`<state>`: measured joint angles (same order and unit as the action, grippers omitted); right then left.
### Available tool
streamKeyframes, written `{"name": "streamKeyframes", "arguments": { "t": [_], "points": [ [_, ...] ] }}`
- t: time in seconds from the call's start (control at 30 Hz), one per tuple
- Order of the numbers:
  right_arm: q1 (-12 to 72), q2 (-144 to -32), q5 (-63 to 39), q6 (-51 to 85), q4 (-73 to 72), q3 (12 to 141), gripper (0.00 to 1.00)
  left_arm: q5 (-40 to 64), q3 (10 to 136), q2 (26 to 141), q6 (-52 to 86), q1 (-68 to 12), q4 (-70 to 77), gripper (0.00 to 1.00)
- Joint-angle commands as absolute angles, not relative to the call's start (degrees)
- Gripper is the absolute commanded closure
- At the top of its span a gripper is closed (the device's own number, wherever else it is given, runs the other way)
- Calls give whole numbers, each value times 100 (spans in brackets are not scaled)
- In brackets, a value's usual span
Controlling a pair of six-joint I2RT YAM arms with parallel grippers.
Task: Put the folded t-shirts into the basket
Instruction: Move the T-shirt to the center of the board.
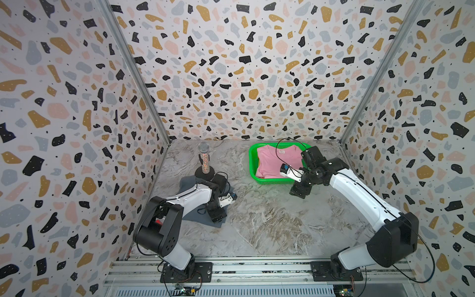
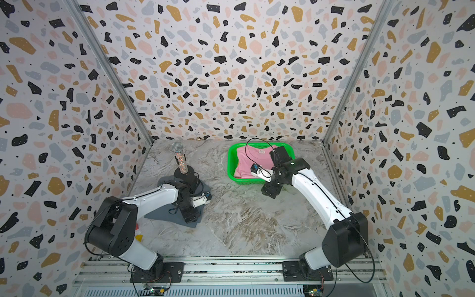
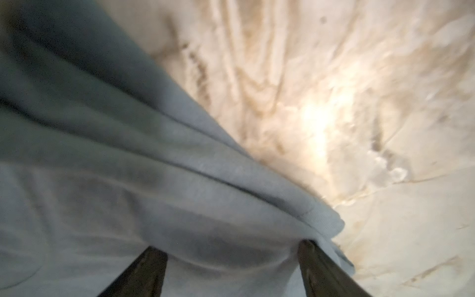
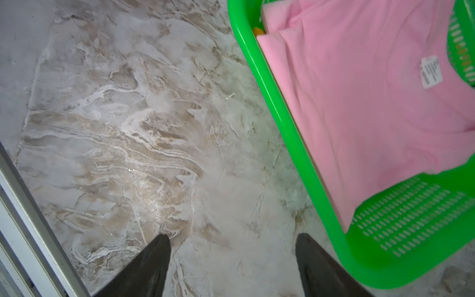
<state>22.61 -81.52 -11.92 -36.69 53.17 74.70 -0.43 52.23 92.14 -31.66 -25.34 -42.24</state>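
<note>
Beside my right gripper (image 4: pixel 231 239), jaws spread wide and empty: basket (image 4: pixel 270 90) holding pink t-shirt (image 4: pixel 359 115), neck tag (image 4: pixel 431 72) print unreadable. Under my left gripper (image 3: pixel 228 246), jaws equally spread, nothing clamped: grey-blue t-shirt (image 3: pixel 102 154).

Glittery microphone (image 1: pixel 204 155) upright on round black base (image 1: pixel 204 174), marbled tabletop (image 1: pixel 270 218), terrazzo-patterned walls (image 1: pixel 244 64)
</note>
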Motion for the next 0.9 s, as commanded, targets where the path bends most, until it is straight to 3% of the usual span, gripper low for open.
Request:
{"name": "streamKeyframes", "arguments": {
  "t": [0.0, 0.3, 0.53, 0.67, 0.87],
  "points": [
    [2018, -7632, -1230, -3674, 5454, 7190, 18, 356, 5510, 9588, -2500, -3141, -4455, 18],
    [1198, -7123, -1222, -3637, 5326, 6518, 18, 985, 6647, 10519, -1686, -4664, -4518, 20],
    [16, -7591, -1562, -2695, 5023, 6836, 18, 2105, 8152, 11118, -458, -5589, -4231, 20],
    [-547, -7857, -2078, -2454, 4999, 6997, 17, 2595, 8317, 10718, -140, -5627, -3909, 18],
    [53, -7847, -3013, -2677, 4720, 6429, 20, 1547, 7029, 9373, -1252, -4998, -3811, 16]
  ]
}}
